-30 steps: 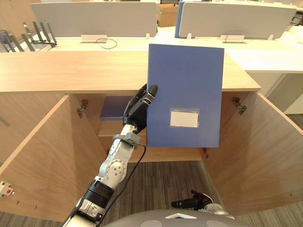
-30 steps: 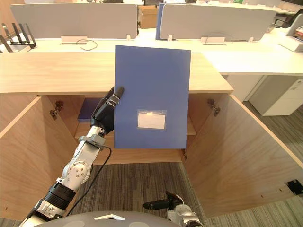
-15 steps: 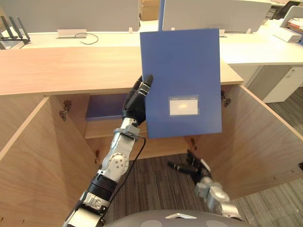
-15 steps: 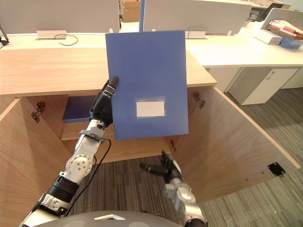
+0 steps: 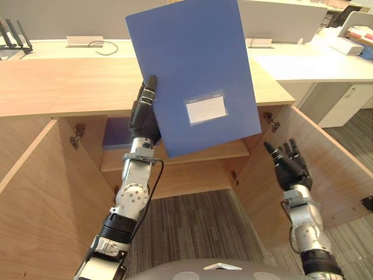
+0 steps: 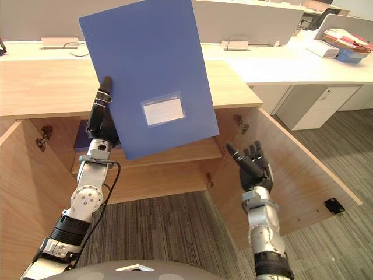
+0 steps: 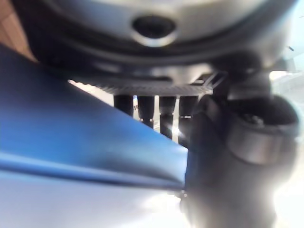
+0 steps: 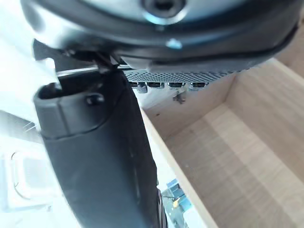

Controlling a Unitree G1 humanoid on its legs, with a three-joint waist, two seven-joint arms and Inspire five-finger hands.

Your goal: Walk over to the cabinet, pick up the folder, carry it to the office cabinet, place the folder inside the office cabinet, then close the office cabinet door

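Observation:
My left hand (image 5: 144, 111) pinches a blue folder (image 5: 192, 70) by its left edge and holds it upright, tilted, high before the open wooden cabinet (image 5: 70, 87). The folder bears a small white label (image 5: 205, 109) and hides part of the cabinet top and shelf. In the left wrist view the folder (image 7: 71, 156) lies between thumb (image 7: 228, 166) and fingers. My right hand (image 5: 288, 166) is raised with its fingers spread and holds nothing, close to the inner face of the cabinet's right door (image 5: 332, 175).
Both cabinet doors stand open; the left door (image 5: 35, 192) swings toward me. Inside, a shelf (image 5: 215, 151) carries another blue folder (image 5: 116, 135) at its left. Desks with grey partitions (image 5: 64, 17) stand behind. Grey carpet (image 5: 192, 227) lies in front.
The folder has gone up and tilted to the left with my left hand. My right hand has risen from low by the floor to beside the right door, fingers spread.

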